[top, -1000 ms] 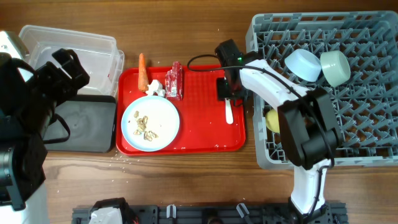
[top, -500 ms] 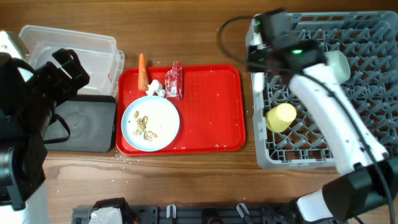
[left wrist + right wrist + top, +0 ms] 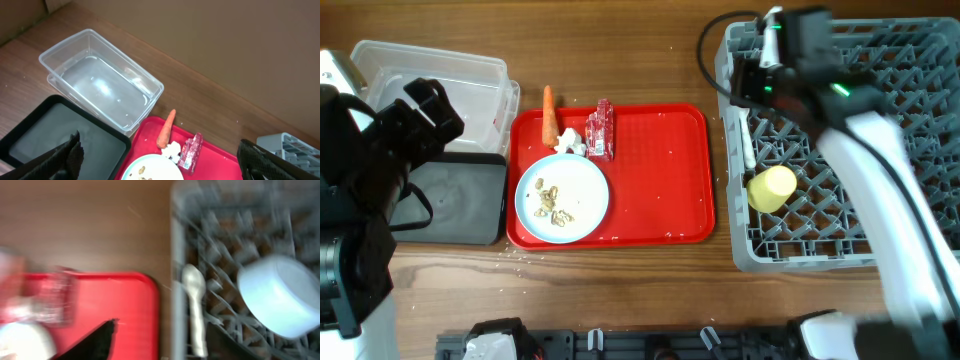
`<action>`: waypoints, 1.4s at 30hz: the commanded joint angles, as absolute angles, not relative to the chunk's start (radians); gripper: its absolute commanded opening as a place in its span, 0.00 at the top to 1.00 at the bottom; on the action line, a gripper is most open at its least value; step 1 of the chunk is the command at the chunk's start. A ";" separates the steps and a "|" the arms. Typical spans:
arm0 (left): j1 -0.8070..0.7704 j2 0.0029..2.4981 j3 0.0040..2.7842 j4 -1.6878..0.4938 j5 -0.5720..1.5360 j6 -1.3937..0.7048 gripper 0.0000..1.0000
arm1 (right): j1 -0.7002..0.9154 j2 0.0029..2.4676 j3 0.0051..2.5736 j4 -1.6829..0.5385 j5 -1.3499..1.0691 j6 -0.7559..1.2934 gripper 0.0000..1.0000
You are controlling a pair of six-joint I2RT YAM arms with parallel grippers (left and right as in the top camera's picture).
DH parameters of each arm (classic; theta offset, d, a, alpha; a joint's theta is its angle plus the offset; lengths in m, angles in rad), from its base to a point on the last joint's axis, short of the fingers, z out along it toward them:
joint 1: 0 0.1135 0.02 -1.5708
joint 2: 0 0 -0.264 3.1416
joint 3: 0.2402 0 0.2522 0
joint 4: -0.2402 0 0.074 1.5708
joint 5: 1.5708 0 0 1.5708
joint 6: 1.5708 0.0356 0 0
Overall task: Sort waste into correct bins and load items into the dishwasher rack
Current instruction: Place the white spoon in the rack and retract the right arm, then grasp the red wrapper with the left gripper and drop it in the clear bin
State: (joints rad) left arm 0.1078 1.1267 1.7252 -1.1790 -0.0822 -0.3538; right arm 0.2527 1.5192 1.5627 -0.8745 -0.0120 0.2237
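My right gripper (image 3: 757, 84) (image 3: 165, 330) is open over the left edge of the grey dishwasher rack (image 3: 890, 215). The white spoon (image 3: 750, 150) (image 3: 195, 305) lies in the rack's left column, below my spread fingers. The yellow cup (image 3: 772, 188) lies in the rack. A pale blue bowl (image 3: 275, 295) sits in the rack; the mint bowl is hidden by my arm. The light-blue plate (image 3: 562, 195) with tan scraps (image 3: 555, 203), the carrot (image 3: 549, 112), the tissue (image 3: 570, 141) and the wrapper (image 3: 601, 130) are on the red tray (image 3: 660, 180). My left gripper (image 3: 420, 110) (image 3: 160, 170) is open and empty.
The clear tub (image 3: 440, 85) (image 3: 100, 85) stands at the far left with the black tray (image 3: 460, 200) (image 3: 60, 135) in front of it. Both hold nothing visible. A black cable loops from my right arm above the rack's corner.
My right gripper lifted the white spoon off the red tray and moved right and back to the rack. The spoon now lies in the rack's left column. The left arm has not moved.
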 commanded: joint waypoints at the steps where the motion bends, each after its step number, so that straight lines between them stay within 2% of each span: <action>1: 0.116 1.122 1.726 -1.176 -0.096 -0.352 0.00 | 0.259 1.289 1.604 -0.884 -0.205 0.226 0.00; 4: 0.116 1.122 1.726 -1.176 -0.096 -0.352 0.00 | 0.258 1.174 1.604 -0.941 -0.246 0.366 0.00; 8: 0.116 1.122 1.726 -1.176 -0.096 -0.352 0.00 | 0.247 0.990 1.603 -1.135 0.173 0.500 0.00; 11: 0.116 1.122 1.726 -1.176 -0.096 -0.352 0.00 | 0.247 0.831 1.515 -1.083 0.258 0.378 0.00; 14: 0.116 1.122 1.726 -1.176 -0.096 -0.352 0.00 | 0.246 0.651 1.258 -0.895 0.269 0.285 0.00; 17: 0.116 1.122 1.726 -1.176 -0.096 -0.352 0.00 | 0.214 0.427 0.817 -0.572 0.230 0.287 0.00; 20: 0.116 1.122 1.726 -1.176 -0.096 -0.352 0.00 | 0.203 0.269 0.485 -0.341 0.116 0.290 0.00; 23: 0.116 1.122 1.726 -1.176 -0.096 -0.352 0.00 | 0.203 0.144 0.273 -0.200 0.023 0.298 0.00; 27: 0.116 1.122 1.726 -1.176 -0.096 -0.352 0.00 | 0.204 0.003 0.040 0.010 0.017 0.370 0.00; 28: 0.116 1.122 1.726 -1.176 -0.096 -0.352 0.00 | 0.204 0.003 0.005 0.056 0.020 0.377 0.00; 42: 0.116 1.122 1.726 -1.176 -0.095 -0.352 0.00 | 0.204 0.010 0.005 0.010 0.027 0.377 0.00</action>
State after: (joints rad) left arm 0.1078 1.1259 1.7252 -1.1786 -0.0822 -0.3538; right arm 0.2073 0.0193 0.0078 0.0082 0.0410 0.3660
